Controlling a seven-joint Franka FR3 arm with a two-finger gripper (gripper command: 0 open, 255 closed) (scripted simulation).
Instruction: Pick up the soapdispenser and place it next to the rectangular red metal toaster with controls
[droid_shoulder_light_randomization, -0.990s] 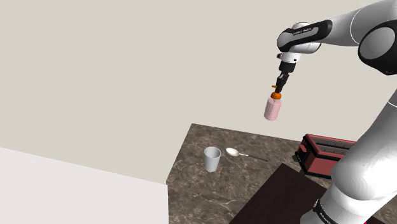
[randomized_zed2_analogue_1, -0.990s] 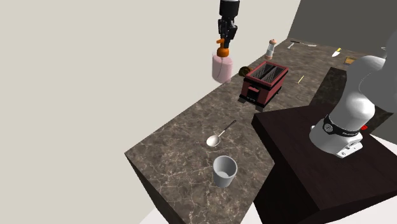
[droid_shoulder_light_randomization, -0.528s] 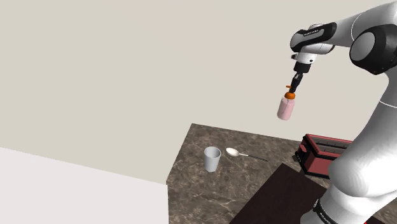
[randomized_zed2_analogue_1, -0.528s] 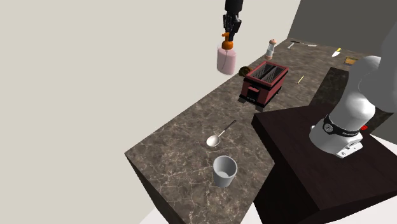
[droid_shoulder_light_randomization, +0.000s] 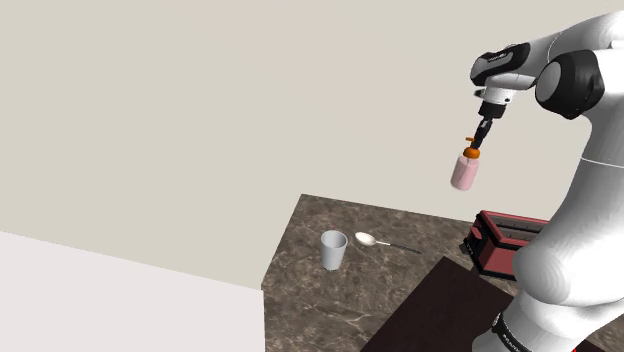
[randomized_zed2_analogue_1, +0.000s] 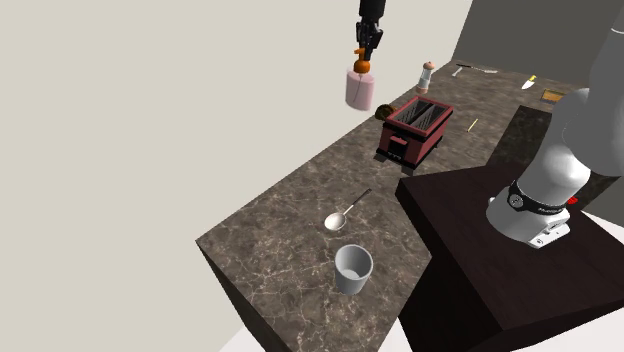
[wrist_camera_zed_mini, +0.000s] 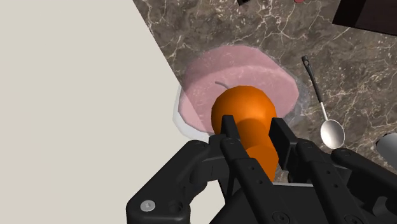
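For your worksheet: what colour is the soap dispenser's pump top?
The pump top is orange, clearest in the wrist view.

Hanging upright in mid-air, well above the dark marbled counter (randomized_zed2_analogue_1: 290, 240): pink soap dispenser (droid_shoulder_light_randomization: 464, 172) with orange pump top, clasped at the pump by the black pincer (droid_shoulder_light_randomization: 477, 140). Standing on the counter below and toward the shoulder view's right: boxy red toaster (droid_shoulder_light_randomization: 505, 238), dark-based, slots facing up, apart from the dispenser.
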